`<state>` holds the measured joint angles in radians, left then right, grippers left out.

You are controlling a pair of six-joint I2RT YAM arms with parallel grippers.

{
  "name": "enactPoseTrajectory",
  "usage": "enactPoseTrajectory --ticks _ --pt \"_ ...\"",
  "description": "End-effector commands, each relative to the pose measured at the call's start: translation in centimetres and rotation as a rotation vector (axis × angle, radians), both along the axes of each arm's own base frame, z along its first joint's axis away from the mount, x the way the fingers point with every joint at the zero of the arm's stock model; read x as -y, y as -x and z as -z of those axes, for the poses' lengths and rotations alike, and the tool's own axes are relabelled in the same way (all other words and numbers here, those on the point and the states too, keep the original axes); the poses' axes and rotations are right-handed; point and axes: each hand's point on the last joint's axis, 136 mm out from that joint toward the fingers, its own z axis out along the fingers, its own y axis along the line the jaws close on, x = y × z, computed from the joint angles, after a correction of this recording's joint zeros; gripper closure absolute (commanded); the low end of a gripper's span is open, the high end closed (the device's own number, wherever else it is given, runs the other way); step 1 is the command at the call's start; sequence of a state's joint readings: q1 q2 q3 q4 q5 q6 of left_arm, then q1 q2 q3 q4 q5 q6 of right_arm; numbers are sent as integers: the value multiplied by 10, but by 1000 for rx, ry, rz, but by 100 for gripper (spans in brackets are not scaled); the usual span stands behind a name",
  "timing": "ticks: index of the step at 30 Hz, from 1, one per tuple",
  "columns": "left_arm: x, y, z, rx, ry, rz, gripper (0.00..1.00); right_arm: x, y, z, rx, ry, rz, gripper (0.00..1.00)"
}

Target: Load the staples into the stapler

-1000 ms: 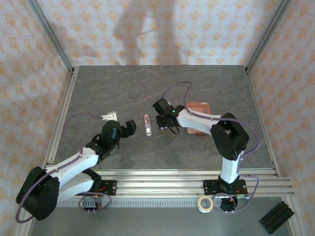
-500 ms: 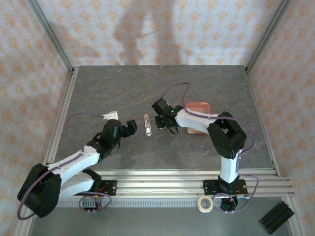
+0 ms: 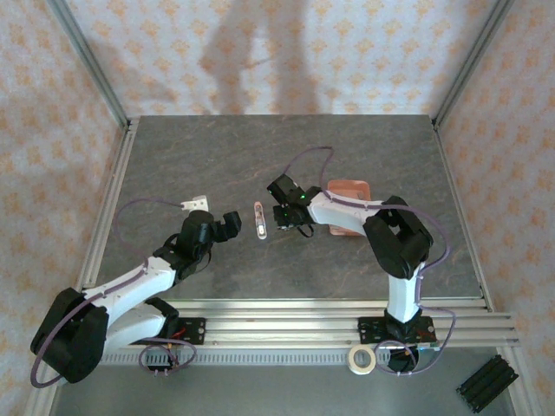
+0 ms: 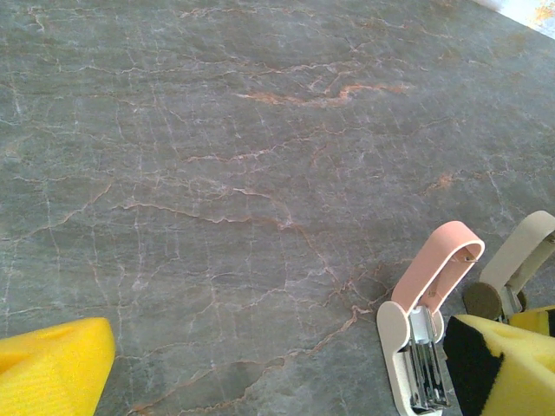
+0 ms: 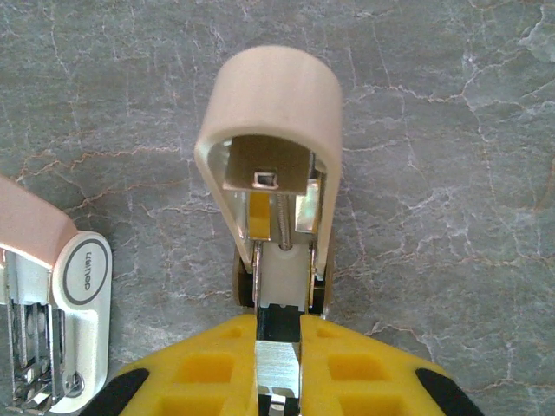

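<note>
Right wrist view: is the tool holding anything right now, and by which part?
The right tool pinches a silvery metal strip by its near end, between the yellow pads; the far end points into the open stapler. Likely staples, not certain.

On my right wrist camera, the right gripper [image 5: 277, 342] sits at the bottom edge. Its yellow fingers [image 5: 199, 364] press in from both sides on a bright metal strip [image 5: 277, 374] (staples or part of a channel, I can't tell). Straight ahead of it stands a beige stapler [image 5: 269, 100], seen end-on. Its rounded cover arches up and over, and under it I see a silver plate with a small square hole, a thin spring rod, and a round brown hinge cap on either side. To the left, apart from it, lies a pink-and-white stapler [image 5: 82, 277], with an oval label on its white end and its metal channel [image 5: 30, 347] lying open in the lower left corner. Under everything is the grey veined table [image 5: 451, 173].
</note>
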<state>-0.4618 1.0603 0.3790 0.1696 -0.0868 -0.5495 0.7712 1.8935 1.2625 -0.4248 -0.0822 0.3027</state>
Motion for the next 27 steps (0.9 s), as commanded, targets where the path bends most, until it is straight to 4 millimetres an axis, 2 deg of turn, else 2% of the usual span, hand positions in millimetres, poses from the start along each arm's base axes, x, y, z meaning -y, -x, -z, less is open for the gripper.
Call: enactPoseTrajectory --ticks 1,7,13,19,27 --pt "-3 -7 -11 27 -6 -18 2 3 -4 2 11 8 22 84" --pt "-2 -7 -9 23 -6 -15 2 8 1 6 0 21 16 84" --pt "-1 -8 -10 25 -1 -12 2 2 1 -1 12 -21 0 76" --pt "1 -8 -15 31 8 -2 2 -5 -3 -27 61 -74 -12 67" --pt "3 -7 -25 34 19 10 2 4 3 -60 96 -133 47 59"
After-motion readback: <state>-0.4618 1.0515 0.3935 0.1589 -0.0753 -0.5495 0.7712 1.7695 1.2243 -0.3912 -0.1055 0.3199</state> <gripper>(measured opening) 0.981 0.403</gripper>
